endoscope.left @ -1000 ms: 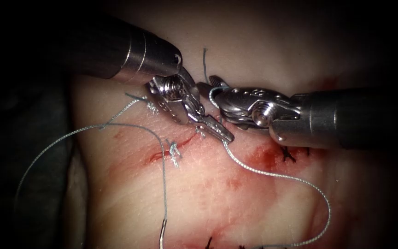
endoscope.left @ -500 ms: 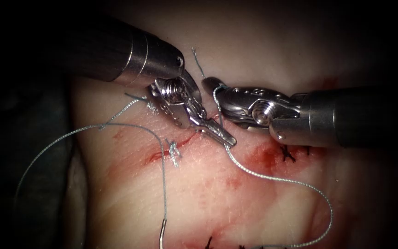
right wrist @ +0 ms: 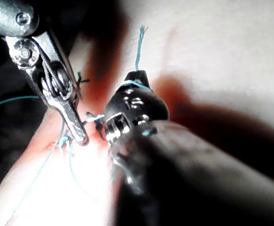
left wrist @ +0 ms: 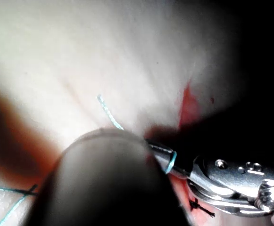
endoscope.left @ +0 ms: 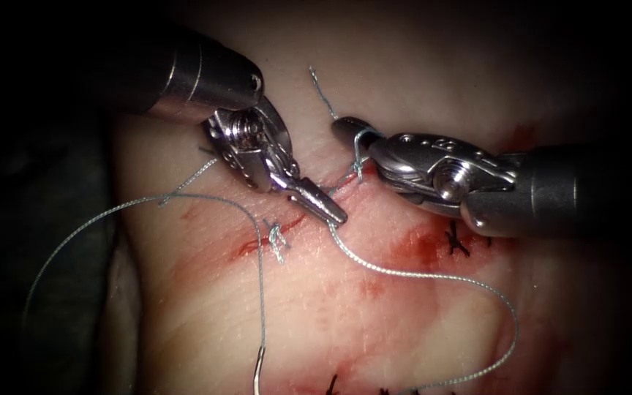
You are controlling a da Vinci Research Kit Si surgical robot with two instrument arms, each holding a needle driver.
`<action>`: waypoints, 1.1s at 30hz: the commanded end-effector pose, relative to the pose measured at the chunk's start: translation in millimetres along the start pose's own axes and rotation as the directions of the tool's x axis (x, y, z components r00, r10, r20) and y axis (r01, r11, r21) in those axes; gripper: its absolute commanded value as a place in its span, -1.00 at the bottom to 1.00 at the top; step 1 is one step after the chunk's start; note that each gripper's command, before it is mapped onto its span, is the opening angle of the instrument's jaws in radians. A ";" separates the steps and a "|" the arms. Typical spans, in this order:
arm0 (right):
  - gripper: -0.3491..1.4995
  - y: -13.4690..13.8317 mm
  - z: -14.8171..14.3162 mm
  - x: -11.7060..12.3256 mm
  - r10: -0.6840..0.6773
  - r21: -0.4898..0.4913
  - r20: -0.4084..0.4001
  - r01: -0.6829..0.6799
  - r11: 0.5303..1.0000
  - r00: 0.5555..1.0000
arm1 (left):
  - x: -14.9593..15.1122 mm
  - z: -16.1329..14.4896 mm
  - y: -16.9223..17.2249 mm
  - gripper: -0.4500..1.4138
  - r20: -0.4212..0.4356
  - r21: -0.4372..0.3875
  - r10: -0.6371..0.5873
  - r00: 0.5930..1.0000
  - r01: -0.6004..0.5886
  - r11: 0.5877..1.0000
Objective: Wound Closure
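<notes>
My left tool (endoscope.left: 323,206) comes in from the upper left, its jaws shut on the thread (endoscope.left: 404,272) just right of the cut (endoscope.left: 287,223). From there the thread sweeps right and down in a wide bow. My right tool (endoscope.left: 352,132) lies across from it. Its jaws are shut on the thread, a loop (endoscope.left: 360,150) is wound around them, and a short free end (endoscope.left: 320,84) sticks up past the tip. The right wrist view shows that loop (right wrist: 134,84) and the left tool (right wrist: 78,128). The needle (endoscope.left: 257,371) lies loose on the tissue near the lower edge, held by neither tool.
A tied knot (endoscope.left: 276,238) sits on the cut's left part. Red fluid (endoscope.left: 418,252) stains the tissue right of the cut. Dark older stitches (endoscope.left: 459,243) lie under the right tool, with more (endoscope.left: 334,384) at the lower edge. A long thread strand (endoscope.left: 74,238) arcs off to the left.
The two tools have drawn apart: the left one moved left with its thread, the right one moved right. The strand between them now runs tighter toward the cut.
</notes>
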 end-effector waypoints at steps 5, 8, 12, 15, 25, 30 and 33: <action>-1.00 -0.3 -1.7 -1.2 -0.004 0.065 0.002 0.004 0.998 1.000 | 0.7 -2.2 0.8 -1.00 -0.034 -0.032 -0.006 0.999 0.005 0.999; -1.00 -0.1 -2.4 -1.9 -0.018 0.097 -0.003 0.019 0.995 1.000 | 1.6 -3.2 1.0 -1.00 -0.062 -0.046 -0.011 0.998 0.008 0.999; -1.00 -0.1 -3.0 -2.8 -0.028 0.116 -0.005 0.029 0.993 1.000 | 3.1 -3.8 0.5 -1.00 -0.086 -0.050 -0.008 0.996 0.004 0.999; -1.00 -0.1 -3.5 -3.4 -0.035 0.129 -0.015 0.036 0.991 0.999 | 3.8 -4.3 0.3 -1.00 -0.107 -0.017 -0.003 0.994 0.001 1.000; -1.00 -0.5 -5.0 -5.0 -0.081 0.258 -0.033 0.087 0.962 0.996 | 5.9 -5.0 -0.6 -1.00 -0.161 0.098 0.016 0.987 0.000 0.995; -1.00 -0.2 -5.7 -5.5 -0.117 0.323 -0.024 0.118 0.939 0.993 | 6.6 -5.8 0.3 -1.00 -0.172 0.117 0.015 0.985 0.006 0.993; -1.00 0.5 -6.0 -6.0 -0.182 0.364 -0.034 0.181 0.914 0.983 | 6.7 -6.3 0.8 -1.00 -0.171 0.117 0.006 0.985 0.014 0.993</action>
